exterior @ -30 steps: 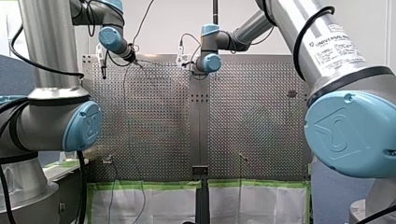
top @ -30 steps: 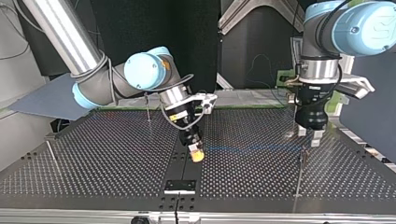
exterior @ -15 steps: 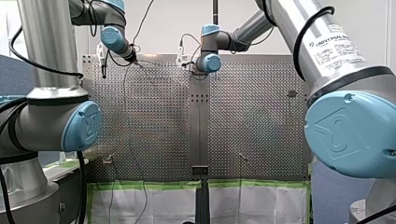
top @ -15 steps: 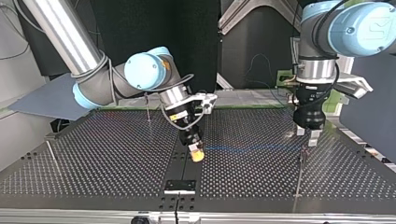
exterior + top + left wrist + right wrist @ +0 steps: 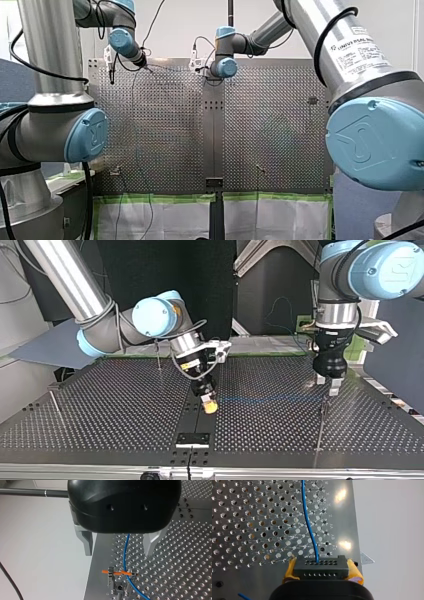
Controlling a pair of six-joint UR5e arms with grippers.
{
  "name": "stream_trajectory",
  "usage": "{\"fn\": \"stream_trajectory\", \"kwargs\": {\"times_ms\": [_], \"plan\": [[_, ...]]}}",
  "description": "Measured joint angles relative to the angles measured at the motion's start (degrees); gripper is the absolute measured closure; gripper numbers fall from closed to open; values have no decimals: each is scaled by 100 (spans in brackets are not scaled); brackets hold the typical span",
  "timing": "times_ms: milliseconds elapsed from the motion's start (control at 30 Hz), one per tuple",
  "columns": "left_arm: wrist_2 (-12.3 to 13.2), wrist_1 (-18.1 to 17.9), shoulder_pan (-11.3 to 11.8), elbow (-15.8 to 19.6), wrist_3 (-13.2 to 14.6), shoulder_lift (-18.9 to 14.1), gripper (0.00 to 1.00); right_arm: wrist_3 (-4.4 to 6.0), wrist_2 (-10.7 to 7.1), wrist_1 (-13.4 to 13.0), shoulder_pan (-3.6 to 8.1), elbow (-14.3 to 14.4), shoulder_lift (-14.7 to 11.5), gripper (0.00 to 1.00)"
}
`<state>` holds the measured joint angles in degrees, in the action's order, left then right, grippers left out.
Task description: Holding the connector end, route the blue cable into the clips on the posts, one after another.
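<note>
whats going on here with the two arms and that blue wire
My right gripper is shut on the black connector, held between its yellow pads. The blue cable runs from it across the perforated table to my left arm's side. My left gripper hangs open above a clip on a post, with the cable passing between its fingers and crossing the clip. Whether the cable is seated in the clip cannot be told.
</note>
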<state>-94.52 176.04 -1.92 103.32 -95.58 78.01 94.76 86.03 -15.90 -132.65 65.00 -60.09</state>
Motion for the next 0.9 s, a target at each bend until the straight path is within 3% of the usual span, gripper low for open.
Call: {"fn": "stream_trajectory", "kwargs": {"times_ms": [667,900], "plan": [[-72,-14,-98,-1,27,-13,0,9,-41,6,33,0,2,100],[121,1,-191,-6,116,4,0,10,-41,7,54,0,1,100]]}}
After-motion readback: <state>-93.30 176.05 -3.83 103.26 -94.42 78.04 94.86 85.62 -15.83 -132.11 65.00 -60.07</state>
